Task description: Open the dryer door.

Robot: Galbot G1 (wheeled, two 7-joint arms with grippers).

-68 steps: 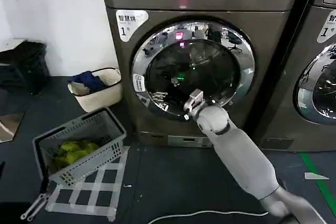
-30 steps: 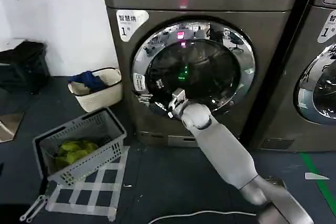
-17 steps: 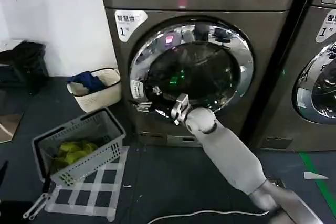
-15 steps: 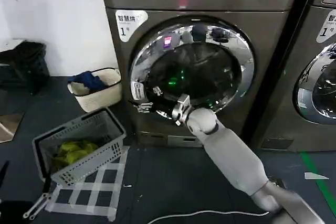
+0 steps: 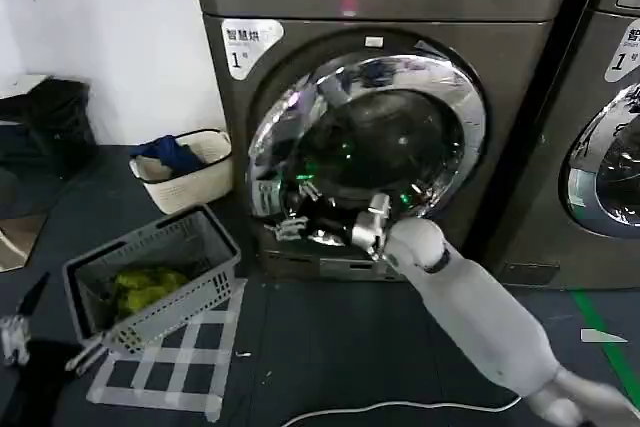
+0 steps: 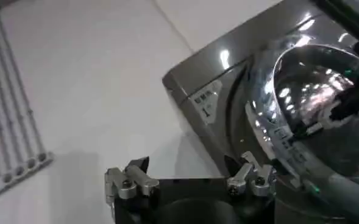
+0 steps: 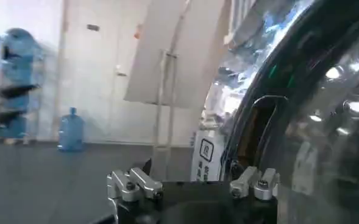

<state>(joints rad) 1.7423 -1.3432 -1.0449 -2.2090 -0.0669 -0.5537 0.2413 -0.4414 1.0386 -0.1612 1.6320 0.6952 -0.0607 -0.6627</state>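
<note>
While I'm reaching low: right gripper [image 5: 368, 232] spread, empty, at door's bottom rim
dryer door [image 5: 365, 142]: left edge ajar

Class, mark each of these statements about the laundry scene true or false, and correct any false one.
1. The dryer door has swung partly away from the machine front at its left edge. True.
2. The right gripper is up at the top of the chrome ring. False: it is at the door's lower edge.
3. The grey basket on the floor holds something yellow-green. True.
4. The white basket sits to the right of the dryer. False: it sits to its left, by the wall.
5. The neighbouring machine's door is wide open. False: it lies flat against its machine.
</note>
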